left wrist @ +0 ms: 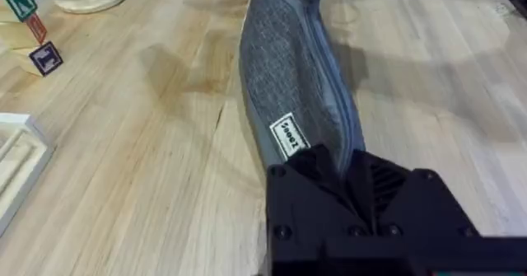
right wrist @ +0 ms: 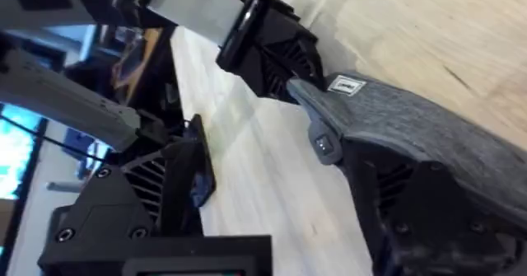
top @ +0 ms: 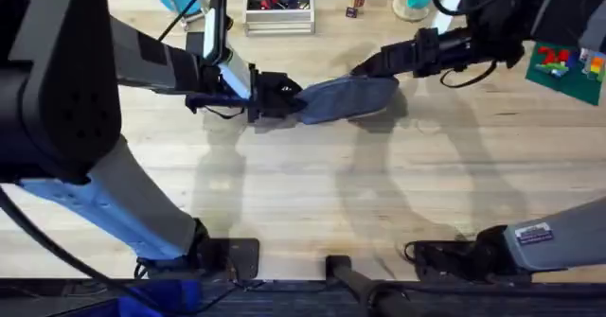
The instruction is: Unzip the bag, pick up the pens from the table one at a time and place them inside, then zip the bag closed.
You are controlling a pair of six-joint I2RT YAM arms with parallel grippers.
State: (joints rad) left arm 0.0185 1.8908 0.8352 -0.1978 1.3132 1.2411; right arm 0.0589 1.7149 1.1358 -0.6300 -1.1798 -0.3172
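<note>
Holding: the left gripper (top: 276, 96) is clenched on the near end of the bag (top: 346, 97), the end with the small white label (left wrist: 288, 135), as the left wrist view shows.
Bag: it lies stretched between the two arms on the far middle part of the surface (top: 303, 194), long axis running across, zipper (left wrist: 317, 45) on top and apparently closed along the length that shows.
Pull tab: a small grey tab (right wrist: 320, 144) sits close to the left gripper's end in the right wrist view.
Right gripper: the right gripper (top: 365, 68) reaches to the bag's far end; I cannot tell whether it is clamped on fabric or on the zipper.
Step in hand: probably working the zipper, though which way I cannot judge; pens are not to be made out.
Doing it well: keep the left end anchored and the fabric taut, pull straight along the zipper line, not upward, so the bag neither twists nor slips from the hold.
Far edge: small blocks (left wrist: 33, 29) and a tray (top: 279, 14) stand well apart, no obstacle.
</note>
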